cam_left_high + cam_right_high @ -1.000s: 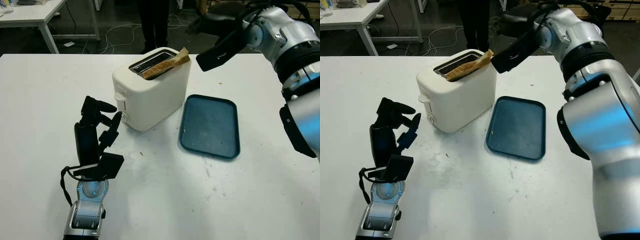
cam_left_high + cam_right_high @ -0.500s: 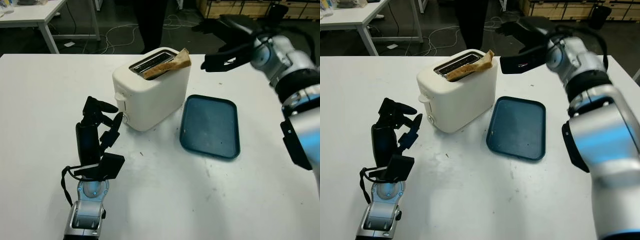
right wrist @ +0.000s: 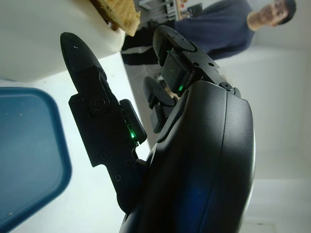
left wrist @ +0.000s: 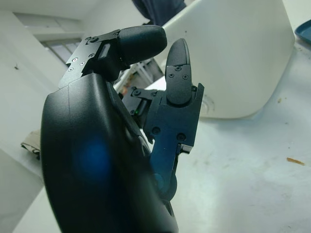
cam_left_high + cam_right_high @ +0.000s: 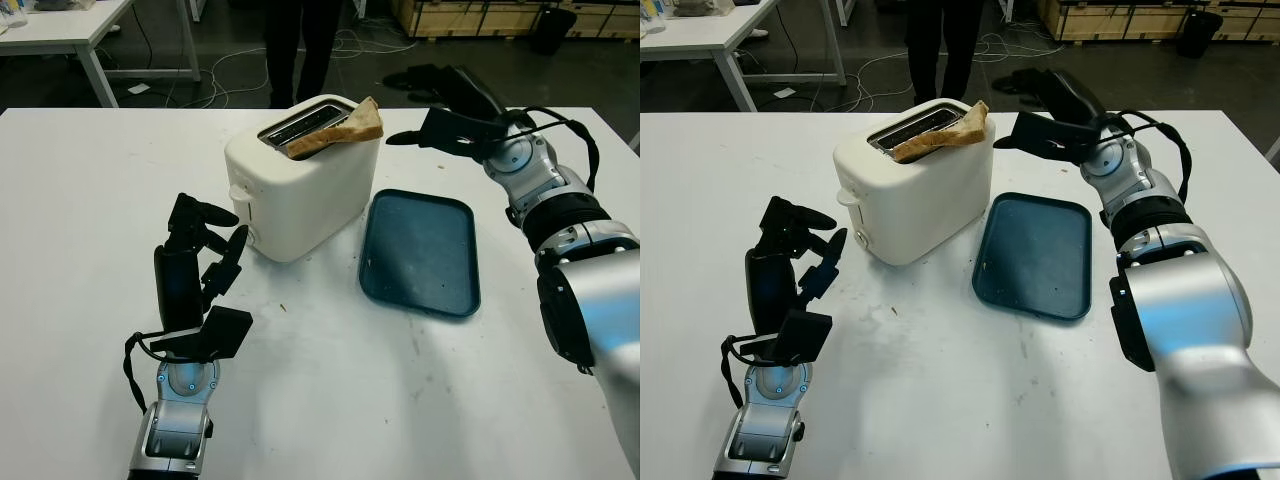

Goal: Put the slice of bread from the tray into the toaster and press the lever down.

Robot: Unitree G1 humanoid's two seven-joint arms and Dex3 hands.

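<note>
- Bread (image 5: pixel 340 130) sits in a slot of the toaster (image 5: pixel 300 180), tilted, its tan crust corner jutting out over the toaster's right end rather than sunk in.
- That toaster is a smooth, cream-white rounded box near the middle of the white table (image 5: pixel 80 200); two metal-edged slots run along its top, and its lever (image 5: pixel 240 207) is on the end facing my left hand, high in its track.
- My left hand (image 5: pixel 195 255), black and hard-shelled, stands upright on the table just in front and to the left of the toaster's lever end, not touching it; I hold nothing, and its fingers (image 4: pixel 146 41) are closed.
- My right hand (image 5: pixel 445 110) hangs above the table's far edge, to the right of the toaster and apart from the bread; it is open and grips nothing.
- Just right of the toaster lies the tray (image 5: pixel 420 250), a flat dark blue rounded rectangle with a low raised rim and a speckled, scuffed bed.
- Bare white tabletop with small crumbs and marks spreads in front of the toaster and tray, and to my left.
- Beyond the far table edge a person (image 5: pixel 300 45) stands on a dark floor with loose cables.
</note>
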